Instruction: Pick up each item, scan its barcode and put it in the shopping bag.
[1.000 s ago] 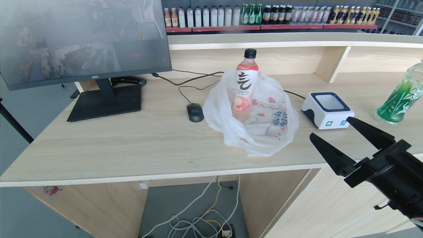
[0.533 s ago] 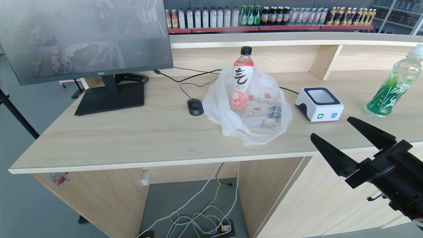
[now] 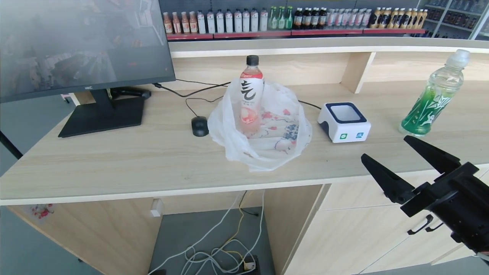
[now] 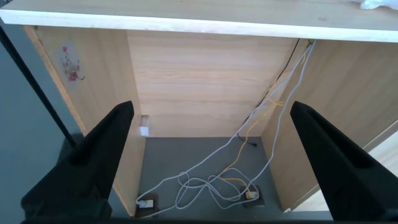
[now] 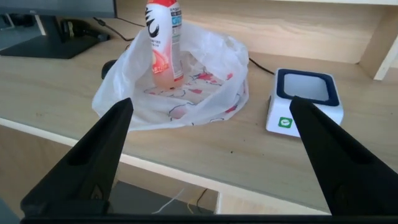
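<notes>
Head view has your right gripper (image 3: 384, 147) wide open and empty, so line it up square on the middle of the green bottle (image 3: 431, 100) before you clench.

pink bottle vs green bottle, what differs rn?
Place: the pink bottle stands inside the shopping bag. The green bottle stands on the bare counter, on the far side of the scanner from the bag.
Cap: the pink bottle's is black, the green bottle's is pale.
Label: the pink bottle has a mostly white wrap, the green bottle a green one.
Shared: both are upright, capped and made of clear plastic.
</notes>
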You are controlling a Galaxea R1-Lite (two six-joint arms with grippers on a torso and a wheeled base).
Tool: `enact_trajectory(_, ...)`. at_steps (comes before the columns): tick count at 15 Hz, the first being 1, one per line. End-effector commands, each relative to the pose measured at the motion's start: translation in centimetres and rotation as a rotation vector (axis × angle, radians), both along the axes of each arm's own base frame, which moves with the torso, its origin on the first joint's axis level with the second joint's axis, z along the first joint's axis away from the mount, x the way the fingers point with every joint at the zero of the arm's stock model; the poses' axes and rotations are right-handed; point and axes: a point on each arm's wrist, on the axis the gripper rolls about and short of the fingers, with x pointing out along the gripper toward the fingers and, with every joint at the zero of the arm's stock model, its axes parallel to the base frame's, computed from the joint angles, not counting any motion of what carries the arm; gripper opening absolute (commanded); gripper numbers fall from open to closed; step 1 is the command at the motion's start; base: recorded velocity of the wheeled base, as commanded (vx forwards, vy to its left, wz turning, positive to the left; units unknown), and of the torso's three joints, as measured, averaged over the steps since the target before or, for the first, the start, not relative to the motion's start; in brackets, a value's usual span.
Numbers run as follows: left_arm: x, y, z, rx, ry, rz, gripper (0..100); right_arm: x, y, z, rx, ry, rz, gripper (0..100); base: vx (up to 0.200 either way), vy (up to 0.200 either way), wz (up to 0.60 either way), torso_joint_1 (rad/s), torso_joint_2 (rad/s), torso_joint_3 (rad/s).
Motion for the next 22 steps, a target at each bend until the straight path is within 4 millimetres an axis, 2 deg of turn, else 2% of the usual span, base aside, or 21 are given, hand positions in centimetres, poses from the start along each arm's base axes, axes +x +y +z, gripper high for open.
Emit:
enact_trajectory(1,0.00,0.00,0.01,-0.002,-0.002,0.000,100,0.14,0.00,0.11,0.003,-0.005,-0.003,100,0.000,-0.200,0.00,0.002,0.00,0.007)
enact_trajectory(11,0.00,0.00,0.01,-0.003,-0.002,0.002,100,0.36,0.08,1.10,0.032,-0.042,-0.002,100,0.000,-0.200,0.00,0.002,0.00,0.002)
enact_trajectory(22,0.00,0.00,0.01,-0.005,-0.002,0.002,100,0.75,0.24,0.75,0.019,-0.026,-0.003,100,0.000,-0.200,0.05,0.002,0.00,0.003)
